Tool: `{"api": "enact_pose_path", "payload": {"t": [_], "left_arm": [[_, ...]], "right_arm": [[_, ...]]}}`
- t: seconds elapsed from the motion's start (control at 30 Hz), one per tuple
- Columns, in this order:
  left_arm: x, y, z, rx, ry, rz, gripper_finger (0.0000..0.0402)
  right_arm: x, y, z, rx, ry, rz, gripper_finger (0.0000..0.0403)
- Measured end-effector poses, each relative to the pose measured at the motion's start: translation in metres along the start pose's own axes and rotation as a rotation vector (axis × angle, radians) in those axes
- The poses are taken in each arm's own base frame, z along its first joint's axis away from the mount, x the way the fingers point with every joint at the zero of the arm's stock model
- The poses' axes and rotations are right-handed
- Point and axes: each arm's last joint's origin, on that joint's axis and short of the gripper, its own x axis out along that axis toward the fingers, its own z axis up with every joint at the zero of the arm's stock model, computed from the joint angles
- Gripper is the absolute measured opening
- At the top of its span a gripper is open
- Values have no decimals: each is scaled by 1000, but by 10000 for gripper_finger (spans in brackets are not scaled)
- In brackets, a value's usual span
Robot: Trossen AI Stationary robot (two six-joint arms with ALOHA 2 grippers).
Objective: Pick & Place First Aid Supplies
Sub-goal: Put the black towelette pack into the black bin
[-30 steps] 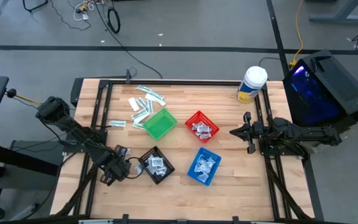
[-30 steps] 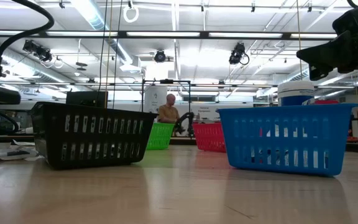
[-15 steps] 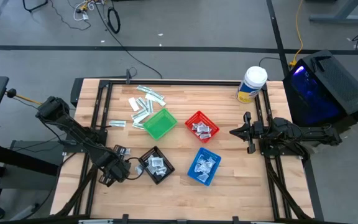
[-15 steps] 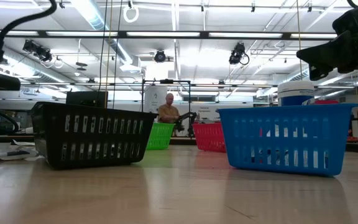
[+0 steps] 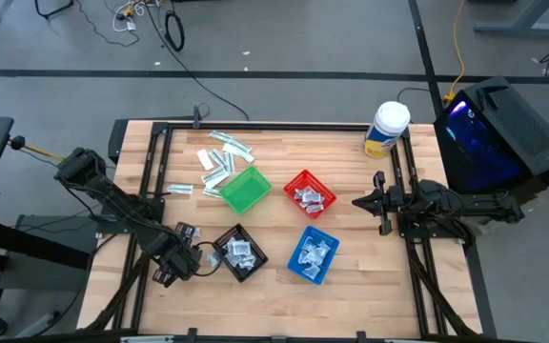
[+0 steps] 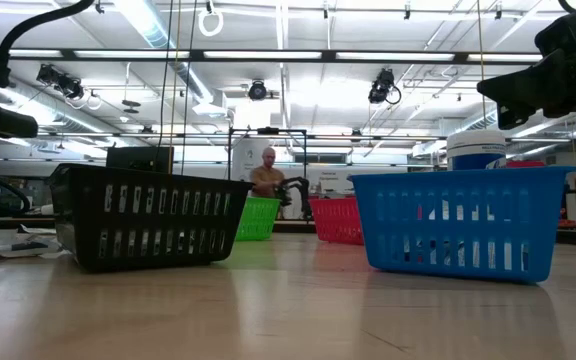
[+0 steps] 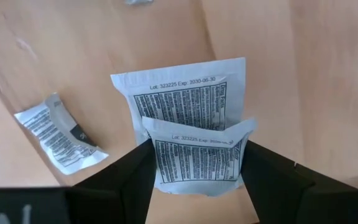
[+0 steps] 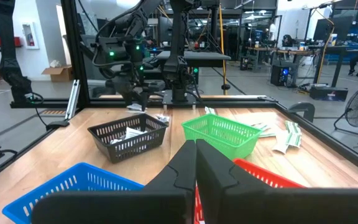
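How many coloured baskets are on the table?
4: green basket towards the back, red basket beside it, black basket front left, blue basket front right.

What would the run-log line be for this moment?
left gripper: part open, holding white printed sachet, beside black basket | second sachet behind | right gripper: shut, idle at the table's right edge

left arm reaches low across the near left of the table, its left gripper [image 5: 181,255] pointing down, fingers [image 7: 126,180] parted and clasping a packet between them. right arm waits at the right edge, stretched level, its right gripper [image 5: 379,202] closed tight, fingers [image 8: 185,168] pressed together.
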Motion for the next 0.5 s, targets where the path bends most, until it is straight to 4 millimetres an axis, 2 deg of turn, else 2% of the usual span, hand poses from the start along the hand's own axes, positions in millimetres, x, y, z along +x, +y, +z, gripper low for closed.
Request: {"api": "enact_pose_path", "payload": {"t": [0.5], "left_arm": [[0, 0, 0, 19, -2, -9, 238]], "right_arm": [[0, 0, 0, 0, 1, 0, 13]]}}
